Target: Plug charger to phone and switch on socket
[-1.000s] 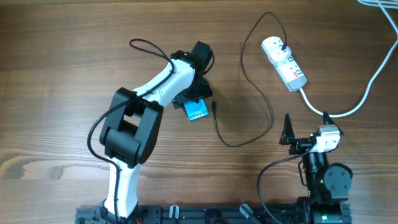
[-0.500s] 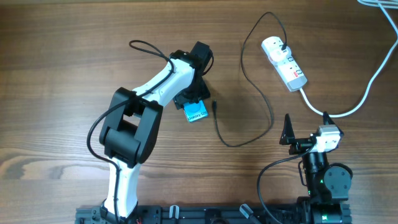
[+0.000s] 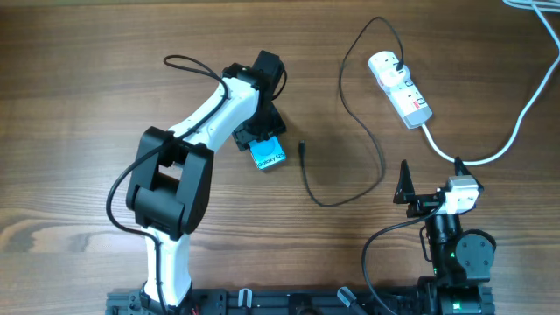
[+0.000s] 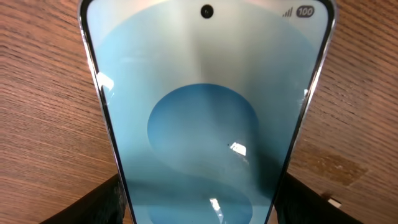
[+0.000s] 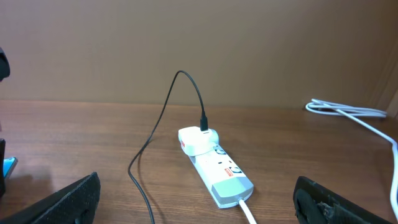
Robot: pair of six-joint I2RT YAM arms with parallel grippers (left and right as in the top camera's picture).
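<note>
The phone [image 3: 269, 155] has a teal-blue lit screen and is held just above the wooden table left of centre. It fills the left wrist view [image 4: 205, 112]. My left gripper [image 3: 262, 143] is shut on it, one dark finger [image 4: 102, 202] against each long edge. The charger cable [image 3: 381, 162] runs from a white adapter in the socket [image 3: 401, 87] in a long loop. Its connector tip [image 3: 301, 148] lies free on the table, a short way right of the phone. My right gripper [image 3: 430, 175] is open and empty, near the front right. It faces the socket [image 5: 214, 165] from a distance.
The socket's thick white cord [image 3: 516, 122] curves away to the far right edge; it also shows in the right wrist view [image 5: 348, 111]. The black cable [image 5: 146, 174] crosses the table between my right gripper and the phone.
My left arm has swung left with the phone in its grip, so the phone now is a little farther from the connector tip. The right arm has not moved.
</note>
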